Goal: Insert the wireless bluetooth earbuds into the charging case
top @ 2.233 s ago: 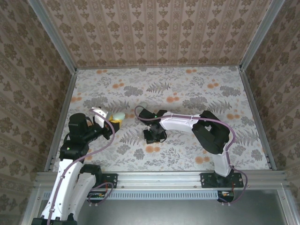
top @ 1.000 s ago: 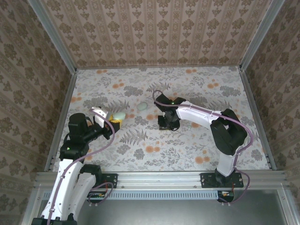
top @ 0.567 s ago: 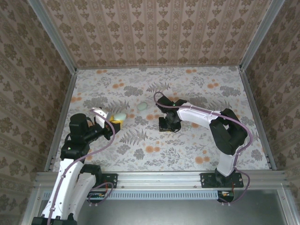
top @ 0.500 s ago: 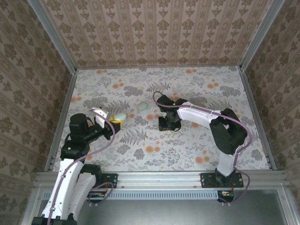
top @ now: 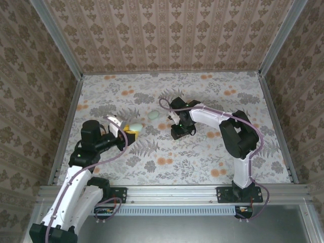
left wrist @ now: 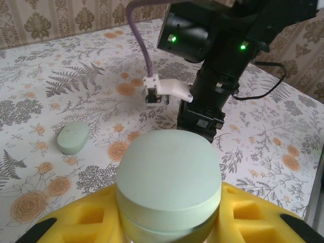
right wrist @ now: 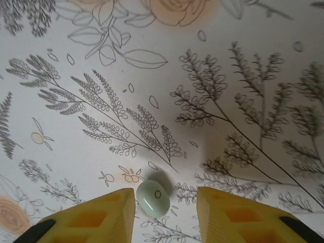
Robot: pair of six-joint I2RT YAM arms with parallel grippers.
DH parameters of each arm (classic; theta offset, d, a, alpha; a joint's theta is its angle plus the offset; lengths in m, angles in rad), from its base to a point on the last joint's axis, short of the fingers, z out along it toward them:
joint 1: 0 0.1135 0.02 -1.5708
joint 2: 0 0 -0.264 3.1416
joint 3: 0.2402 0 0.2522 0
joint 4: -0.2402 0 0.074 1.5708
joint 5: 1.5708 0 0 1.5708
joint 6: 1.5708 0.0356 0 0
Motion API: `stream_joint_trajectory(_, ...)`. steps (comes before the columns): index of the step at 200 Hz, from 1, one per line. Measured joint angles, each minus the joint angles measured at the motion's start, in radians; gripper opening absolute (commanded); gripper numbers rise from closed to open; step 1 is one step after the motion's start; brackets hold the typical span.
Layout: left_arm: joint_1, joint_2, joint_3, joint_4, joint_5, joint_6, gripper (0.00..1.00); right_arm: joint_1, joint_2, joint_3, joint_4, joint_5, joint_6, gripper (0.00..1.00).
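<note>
A pale green charging case (left wrist: pixel 168 172) with a seam round its middle sits between the yellow foam pads (left wrist: pixel 253 215) of my left gripper (left wrist: pixel 169 217), which is shut on it. In the top view the case (top: pixel 135 126) hangs at the left of the table in my left gripper (top: pixel 130 132). A small pale green earbud (right wrist: pixel 153 199) lies on the table between the fingers of my open right gripper (right wrist: pixel 165 196), nearer the left finger (right wrist: pixel 109 212). From above, my right gripper (top: pixel 180 132) points down at mid-table.
A second pale green oval piece (top: pixel 153 115) lies on the floral tablecloth (top: pixel 202 162) between the two grippers, also in the left wrist view (left wrist: pixel 73 137). Patterned walls and metal rails (top: pixel 172 191) bound the table. The right arm (left wrist: pixel 212 76) stands just beyond the case.
My left arm has carried the case to the right, toward the middle. The right arm's elbow has folded inward while its gripper has moved to the right and toward the back of the table.
</note>
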Motion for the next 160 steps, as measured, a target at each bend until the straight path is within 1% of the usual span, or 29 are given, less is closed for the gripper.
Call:
stream_joint_trajectory(65, -0.012, 0.022, 0.000, 0.003, -0.008, 0.000, 0.05, 0.001, 0.017, 0.000, -0.002, -0.043, -0.067, 0.39)
stream_joint_trajectory(118, -0.016, 0.029, 0.000, 0.003, -0.015, 0.000, 0.05, 0.014, 0.030, 0.000, -0.006, -0.034, -0.081, 0.38)
stream_joint_trajectory(147, -0.016, 0.034, 0.000, 0.003, -0.017, 0.000, 0.05, 0.025, 0.035, 0.000, -0.016, -0.010, -0.084, 0.35)
stream_joint_trajectory(160, -0.016, 0.034, 0.000, 0.003, -0.019, 0.000, 0.05, 0.027, 0.035, 0.000, -0.017, 0.001, -0.084, 0.32)
